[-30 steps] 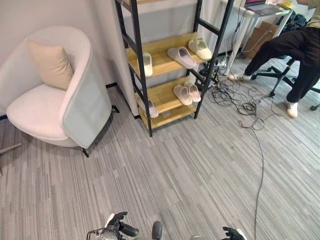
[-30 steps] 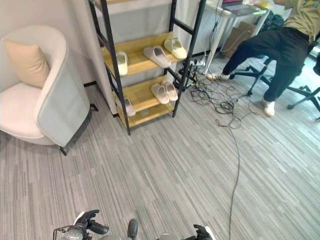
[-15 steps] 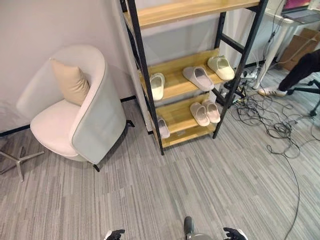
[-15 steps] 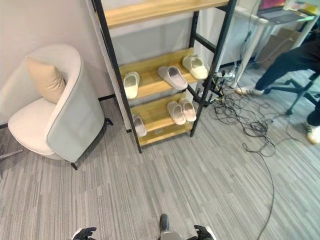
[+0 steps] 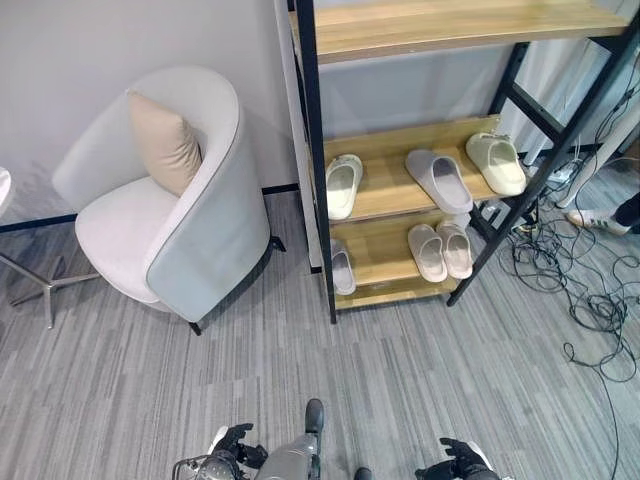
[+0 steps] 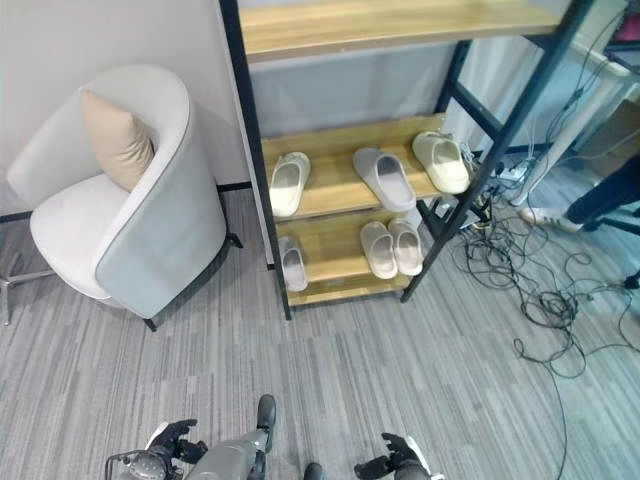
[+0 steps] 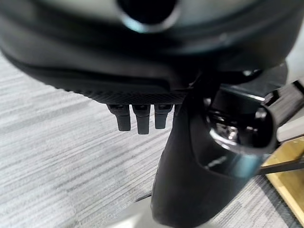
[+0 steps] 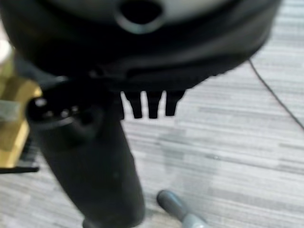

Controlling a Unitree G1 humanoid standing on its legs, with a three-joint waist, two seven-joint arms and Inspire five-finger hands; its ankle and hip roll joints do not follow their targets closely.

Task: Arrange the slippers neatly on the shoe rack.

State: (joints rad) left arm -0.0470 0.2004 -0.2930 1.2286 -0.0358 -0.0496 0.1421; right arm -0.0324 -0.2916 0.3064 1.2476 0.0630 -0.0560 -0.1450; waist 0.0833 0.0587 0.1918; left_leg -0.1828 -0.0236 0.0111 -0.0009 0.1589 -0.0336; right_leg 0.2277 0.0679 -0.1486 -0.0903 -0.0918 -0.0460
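Six slippers are sitting on the shoe rack [image 5: 312, 150] in the upper centre of the frame. On the middle shelf [image 5: 385, 195], a cream slipper [image 5: 343, 186] is lying at the left end, a grey slipper [image 5: 439, 181] is lying angled in the middle, and a second cream slipper [image 5: 495, 163] is resting at the right end. On the bottom shelf [image 5: 375, 262], a pale pair [image 5: 441, 251] is sitting side by side and touching, while a single grey slipper [image 5: 341, 270] is lying near the left post. A white armchair [image 5: 190, 220] holding a tan cushion [image 5: 165, 142] is standing just left of the rack. Loose cables [image 5: 580, 290] are trailing over the carpet [image 5: 400, 370] at the right; the carpet before the rack is lying open. The left hand [image 5: 232, 443] and right hand [image 5: 455, 458] are hanging at the bottom edge, fingers relaxed, grasping nothing.
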